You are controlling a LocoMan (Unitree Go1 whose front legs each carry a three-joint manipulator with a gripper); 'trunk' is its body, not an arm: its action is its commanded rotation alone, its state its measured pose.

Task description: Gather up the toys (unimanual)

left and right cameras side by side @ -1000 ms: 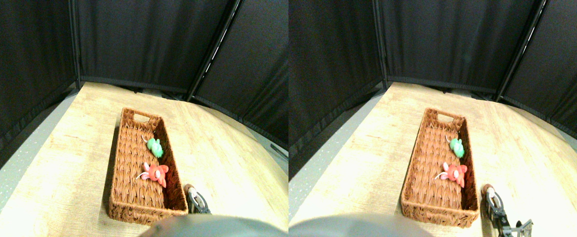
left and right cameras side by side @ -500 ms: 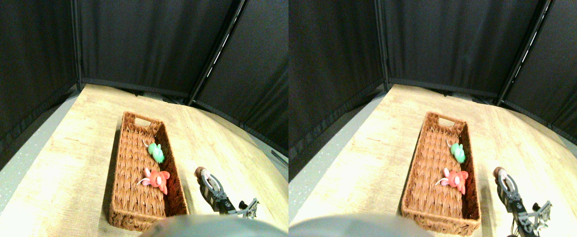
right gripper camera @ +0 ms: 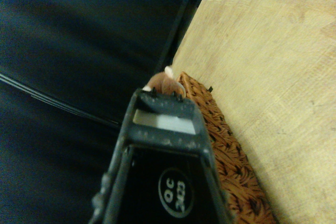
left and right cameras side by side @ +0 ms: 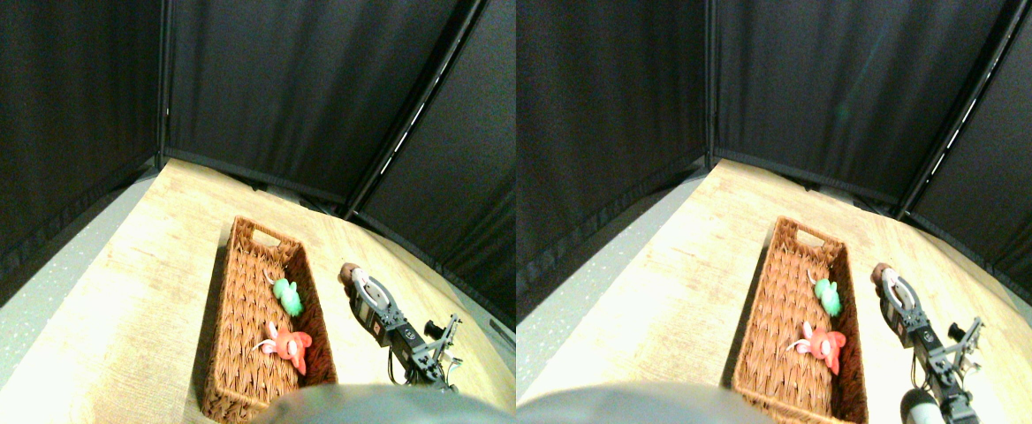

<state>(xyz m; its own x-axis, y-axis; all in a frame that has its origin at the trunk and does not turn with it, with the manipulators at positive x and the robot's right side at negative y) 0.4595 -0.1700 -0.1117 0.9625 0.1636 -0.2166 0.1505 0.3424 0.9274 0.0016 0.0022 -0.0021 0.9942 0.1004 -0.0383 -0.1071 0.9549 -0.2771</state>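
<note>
Brown toy [left and right cameras side by side: 348, 271] first: caught at the very tip of the right gripper [left and right cameras side by side: 355, 281], so closed on it rather than wide, judging by how the toy sits against the jaw ends in both views. Hangs outside the wicker basket [left and right cameras side by side: 242, 353], just beside its long right wall, about level with the far half of the basket. Whether clear of the table [left and right cameras side by side: 127, 291] or brushing it, hard to say.

Relation that matters for the coming move: from the gripper tip, basket opening at 9 o'clock, close by. Long axis of the basket from 6 to 12 o'clock in the stereo view, leaning a little toward 1; gripper lying nearly parallel to that wall, pointing to about 11. So probably only a short sideways carry over the rim toward 9 o'clock, then a release.

Already inside: green toy [left and right cameras side by side: 287, 296] at roughly 8 o'clock from the tip, against the right wall; red-pink toy [left and right cameras side by side: 289, 343] further toward 7 o'clock, also near that wall. Free wicker floor to the 9 o'clock side of both, and toward the far handle hole.

Hidden or unclear: in the wrist view only a small brown and pale bit of the toy [right gripper camera: 164, 81] peeking past the dark jaw frame, with the basket rim [right gripper camera: 226, 150] beside it; gap between the jaws not visible there. Near end of the basket cut off at the lower edge of the stereo view. No other toys to be found on the table in these pictures.
</note>
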